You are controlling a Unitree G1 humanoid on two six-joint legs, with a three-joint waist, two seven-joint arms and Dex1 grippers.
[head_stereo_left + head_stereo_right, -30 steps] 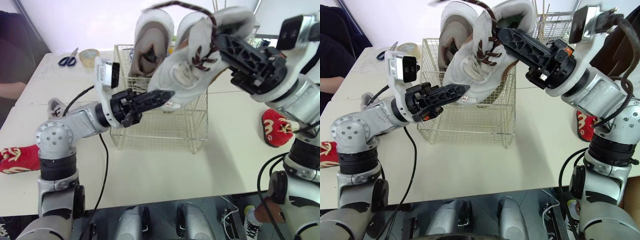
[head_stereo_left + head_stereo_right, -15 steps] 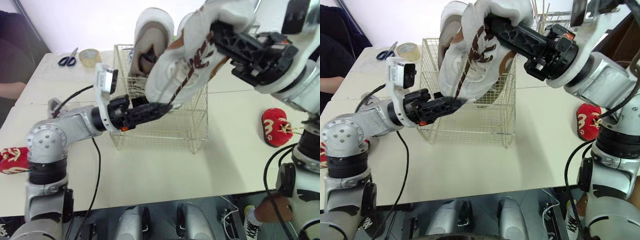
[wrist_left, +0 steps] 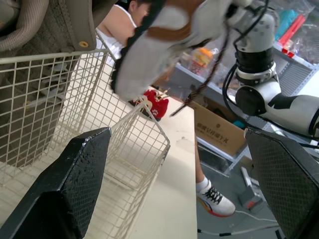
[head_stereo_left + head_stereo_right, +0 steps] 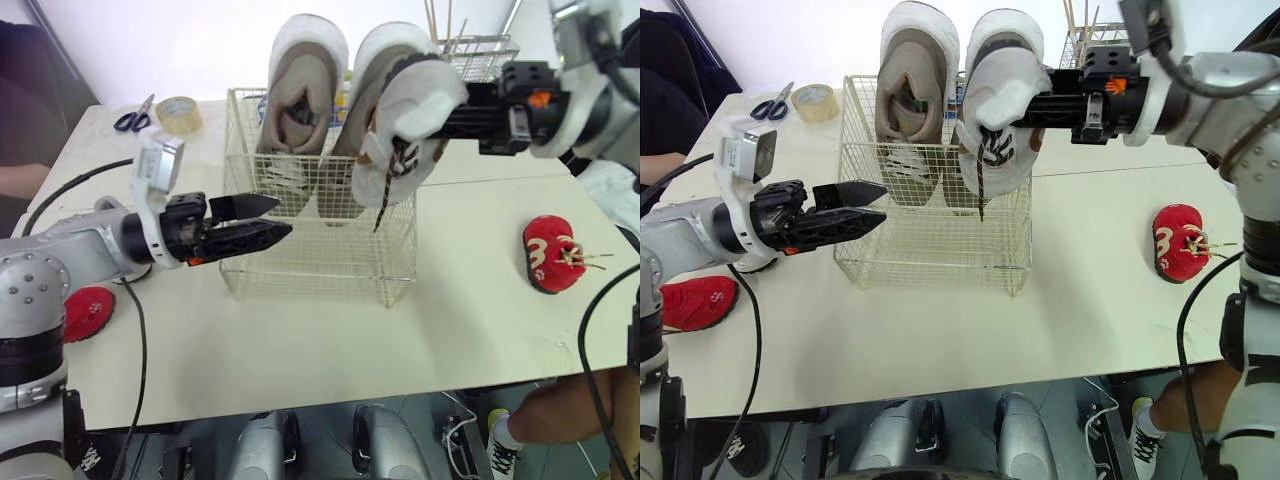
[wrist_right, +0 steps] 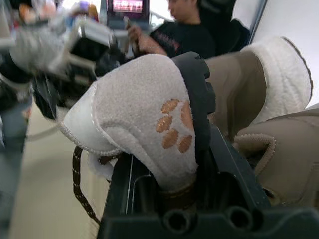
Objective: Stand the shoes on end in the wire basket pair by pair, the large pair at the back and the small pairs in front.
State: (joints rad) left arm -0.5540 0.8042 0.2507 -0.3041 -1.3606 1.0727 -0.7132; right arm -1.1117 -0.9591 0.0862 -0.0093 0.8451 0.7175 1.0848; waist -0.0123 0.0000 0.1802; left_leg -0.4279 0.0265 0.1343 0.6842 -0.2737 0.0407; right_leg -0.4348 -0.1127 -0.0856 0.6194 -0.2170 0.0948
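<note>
While a small whitish lace-up shoe (image 4: 400, 110) hangs over the cream wire basket (image 4: 330, 262) at its right side, the right gripper (image 4: 446, 112) clamps it. The two large beige shoes (image 4: 300, 95) already stand at the basket's back left and back right. The left gripper (image 4: 283, 216) is spread and empty, just left of the basket. A small red shoe (image 4: 553, 253) right of the basket and another red shoe (image 4: 88, 312) left of it remain unplaced. Toe contact with the basket floor: cannot tell.

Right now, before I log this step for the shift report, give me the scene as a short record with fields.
basket: wire basket, mid-table
standing: both large shoes, back left and back right of basket
right gripper: shut on small whitish shoe, in front of the large shoe at back right
left gripper: open, beside basket
waiting on table: right red shoe, left red shoe
</note>
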